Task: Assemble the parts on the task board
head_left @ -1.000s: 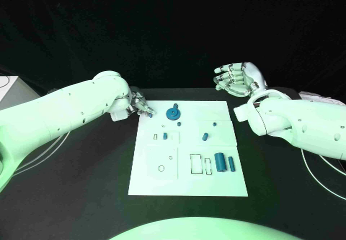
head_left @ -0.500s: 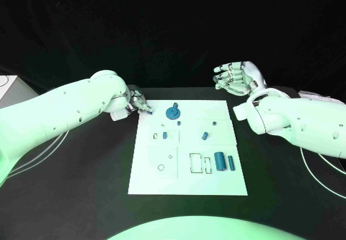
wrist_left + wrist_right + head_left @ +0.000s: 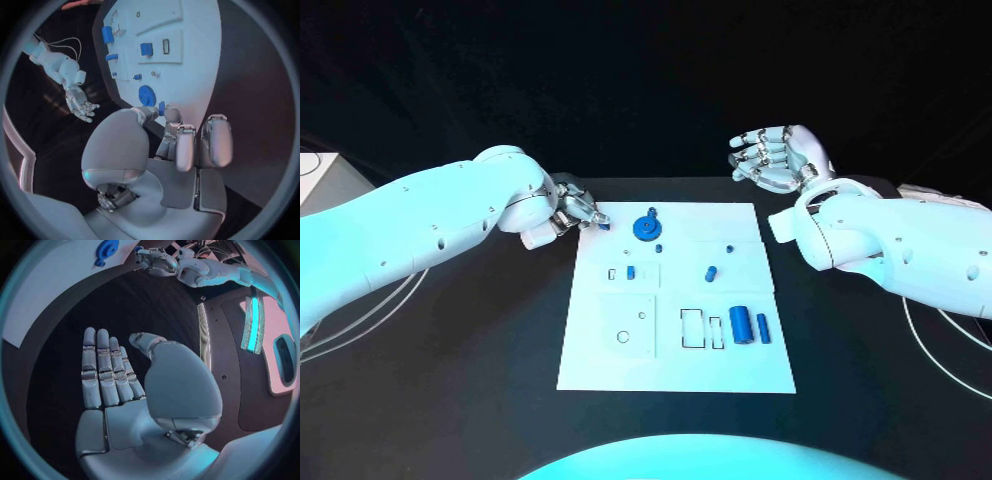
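The white task board (image 3: 678,360) lies in the middle of the black table. A blue round disc (image 3: 646,227) stands near its far edge, and two blue cylinders (image 3: 740,324) lie at its right. Small blue pieces (image 3: 711,271) sit in the middle rows. My left hand (image 3: 564,213) hovers at the board's far left corner and pinches a small blue part (image 3: 161,107) between thumb and a finger, close to the disc (image 3: 146,95). Beyond the board's far right corner, my right hand (image 3: 773,158) is raised with its fingers (image 3: 100,367) gently curled, side by side and holding nothing.
Cut-out slots (image 3: 692,327) and small holes (image 3: 623,336) mark the board's near half. A white box edge (image 3: 318,175) shows at the far left of the table. Bare black table (image 3: 473,340) surrounds the board on both sides.
The left arm has turned slightly, while its hand stays by the board's far left corner with the small part. The right hand has not moved.
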